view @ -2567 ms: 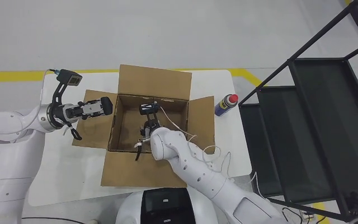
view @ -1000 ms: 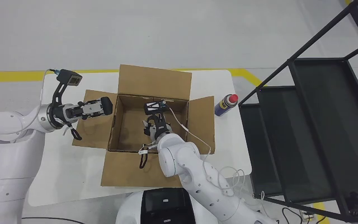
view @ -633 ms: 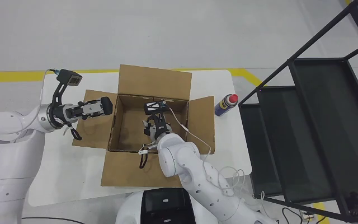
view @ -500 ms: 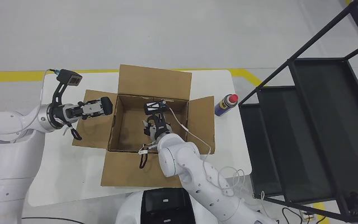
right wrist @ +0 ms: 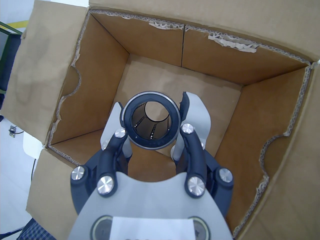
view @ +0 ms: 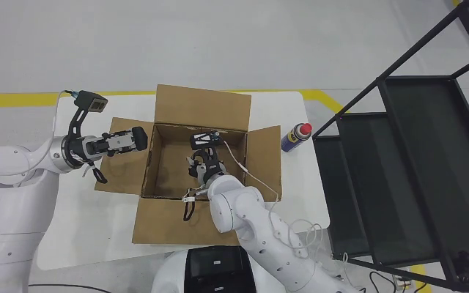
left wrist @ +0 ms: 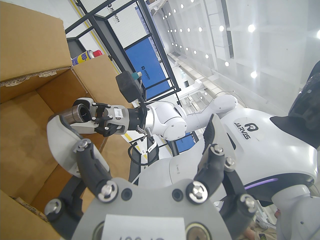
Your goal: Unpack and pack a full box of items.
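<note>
An open cardboard box (view: 201, 106) stands mid-table with its flaps spread out. My right gripper (view: 196, 168) hangs over the box opening, shut on a metal cylinder (right wrist: 152, 144) with a black end ring and a hollow bore; the right wrist view shows the gripper (right wrist: 151, 116) above the bare box floor (right wrist: 200, 96). My left gripper (view: 139, 138) hovers over the box's left flap, open with nothing between its fingers (left wrist: 58, 131). The left wrist view looks across at the cylinder (left wrist: 78, 113) held over the box (left wrist: 30, 51).
A blue and yellow spray can (view: 296, 136) with a red cap stands on the table right of the box, also in the left wrist view (left wrist: 85, 56). A black metal rack (view: 396, 161) stands beyond the table's right edge.
My right arm has shifted a little to the right over the box opening since the earliest frame, has risen and is still moving. The left arm has not moved.
</note>
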`<state>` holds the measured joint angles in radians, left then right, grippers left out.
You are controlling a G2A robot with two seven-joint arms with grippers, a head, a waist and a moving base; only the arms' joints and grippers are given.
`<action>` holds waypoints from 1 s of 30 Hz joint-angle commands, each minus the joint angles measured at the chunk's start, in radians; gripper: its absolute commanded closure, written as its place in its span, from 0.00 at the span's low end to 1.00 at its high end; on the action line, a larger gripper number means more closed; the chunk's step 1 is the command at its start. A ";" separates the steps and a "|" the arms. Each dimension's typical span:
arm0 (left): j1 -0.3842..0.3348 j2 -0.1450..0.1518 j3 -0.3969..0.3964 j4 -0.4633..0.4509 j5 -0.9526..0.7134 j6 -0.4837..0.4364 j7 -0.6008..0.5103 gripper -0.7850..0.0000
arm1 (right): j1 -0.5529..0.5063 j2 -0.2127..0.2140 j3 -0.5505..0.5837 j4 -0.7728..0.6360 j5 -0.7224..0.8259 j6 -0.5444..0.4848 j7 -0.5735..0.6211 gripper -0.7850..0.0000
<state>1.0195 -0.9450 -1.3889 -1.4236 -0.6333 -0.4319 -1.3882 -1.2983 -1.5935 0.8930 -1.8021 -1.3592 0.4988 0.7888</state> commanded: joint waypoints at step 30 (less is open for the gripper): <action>0.000 0.000 0.000 0.000 0.000 0.000 0.000 0.00 | -0.314 0.049 0.192 -0.548 -0.302 -0.004 0.186 1.00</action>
<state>1.0195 -0.9450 -1.3889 -1.4236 -0.6333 -0.4319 -1.3882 -1.6126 -1.5442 1.0850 -2.3500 -1.6609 0.4947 0.9744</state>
